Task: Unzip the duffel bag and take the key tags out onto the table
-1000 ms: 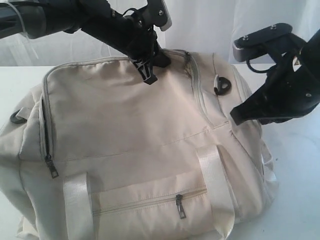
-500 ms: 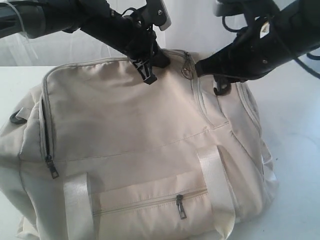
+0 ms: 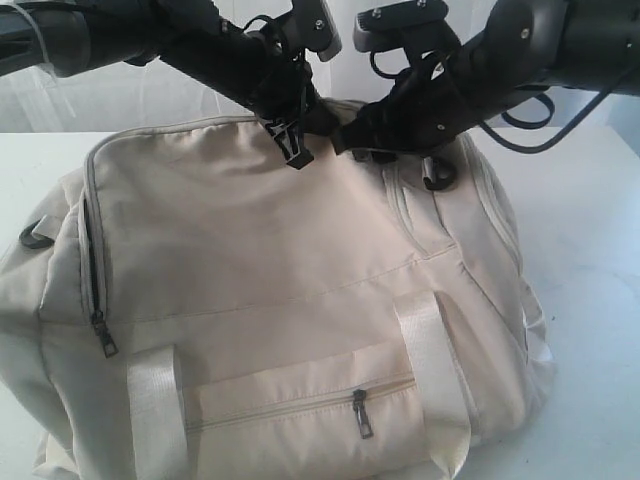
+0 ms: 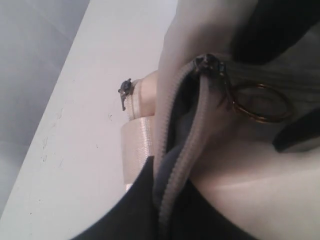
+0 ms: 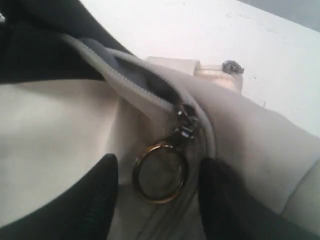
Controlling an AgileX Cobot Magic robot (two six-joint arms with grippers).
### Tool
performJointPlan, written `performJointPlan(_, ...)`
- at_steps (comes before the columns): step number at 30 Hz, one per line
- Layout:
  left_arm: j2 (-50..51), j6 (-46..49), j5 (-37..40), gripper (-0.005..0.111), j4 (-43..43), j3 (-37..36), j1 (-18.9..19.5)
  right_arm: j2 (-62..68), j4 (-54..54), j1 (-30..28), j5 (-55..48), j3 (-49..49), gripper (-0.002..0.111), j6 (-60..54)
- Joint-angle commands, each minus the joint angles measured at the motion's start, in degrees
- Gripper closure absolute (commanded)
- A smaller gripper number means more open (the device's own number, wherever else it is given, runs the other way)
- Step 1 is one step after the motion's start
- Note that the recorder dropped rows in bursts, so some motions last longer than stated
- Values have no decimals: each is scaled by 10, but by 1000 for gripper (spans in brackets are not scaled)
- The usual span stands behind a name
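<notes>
Duffel bag (image 3: 250,260) x1; L gripper (image 3: 305,118) pinches rim, R gripper (image 5: 157,186) straddles 1 ring (image 5: 135,175).

It looks like a robotics lab to me. One black jointed robot arm (image 3: 200,45) and its twin (image 3: 530,40) reach in over a wide, flat white desk (image 3: 590,300). Behind them hangs a plain pale curtain backdrop (image 3: 130,105).

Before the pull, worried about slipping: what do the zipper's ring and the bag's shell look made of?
The ring: metal, likely brass or plated steel; thin, bronze-toned, glinting. The duffel bag shell: cream woven fabric, matte, perhaps canvas or polyester; it creases softly.
</notes>
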State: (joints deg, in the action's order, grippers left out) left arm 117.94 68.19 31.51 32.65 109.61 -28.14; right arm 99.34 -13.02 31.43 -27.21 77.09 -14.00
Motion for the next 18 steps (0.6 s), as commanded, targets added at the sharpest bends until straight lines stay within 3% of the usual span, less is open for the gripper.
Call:
performJointPlan(1,-6,-5,-2,107,7,4,3,29,-1,-1,12,12,69,-14)
performJointPlan(3,-6,-5,-3,107,7,4,3,33,-1,-1,16,12,77,-14)
performJointPlan(8,-6,-5,-3,107,7,4,3,22,2,-1,24,12,108,-33)
performJointPlan(18,-6,-5,-3,107,7,4,3,-7,62,-20,-10,12,108,-23)
